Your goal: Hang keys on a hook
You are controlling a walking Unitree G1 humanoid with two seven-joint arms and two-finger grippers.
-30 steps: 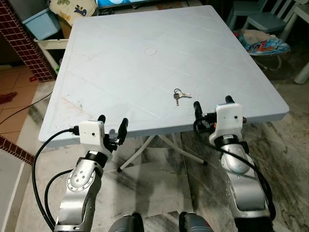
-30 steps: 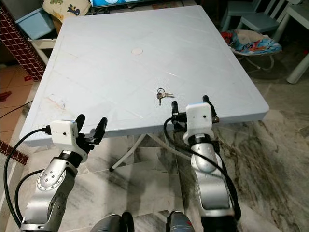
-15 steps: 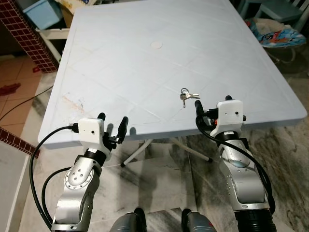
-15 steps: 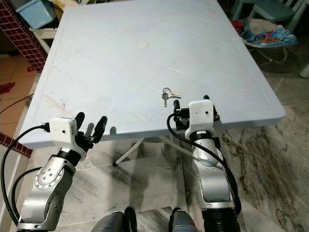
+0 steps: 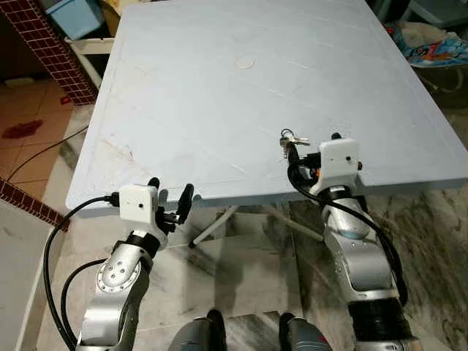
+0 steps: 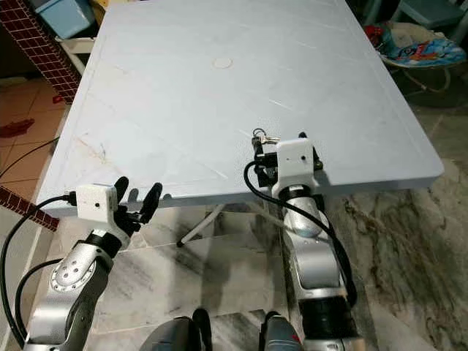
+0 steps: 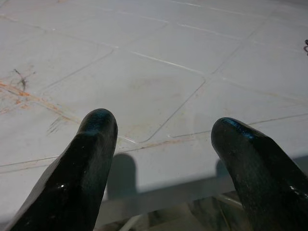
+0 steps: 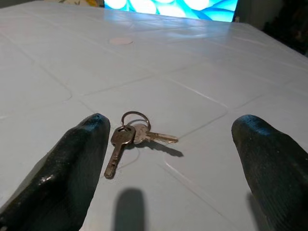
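Right gripper [image 8: 168, 159] now advanced over table [image 5: 219, 95] edge, jaws wide open, keys [image 8: 131, 137] flat on table just ahead. Left gripper [image 5: 169, 199] open, idle. Pickup comes next; hook unseen.

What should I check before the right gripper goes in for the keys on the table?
1. Keys lying free on the table: ok.
2. Right gripper open, fingers either side of the keys' line: ok.
3. Gripper centred on the keys: not ok, they sit nearer one finger.
4. Left gripper open at the table edge, out of the way: ok.
5. Hook located: cannot tell.
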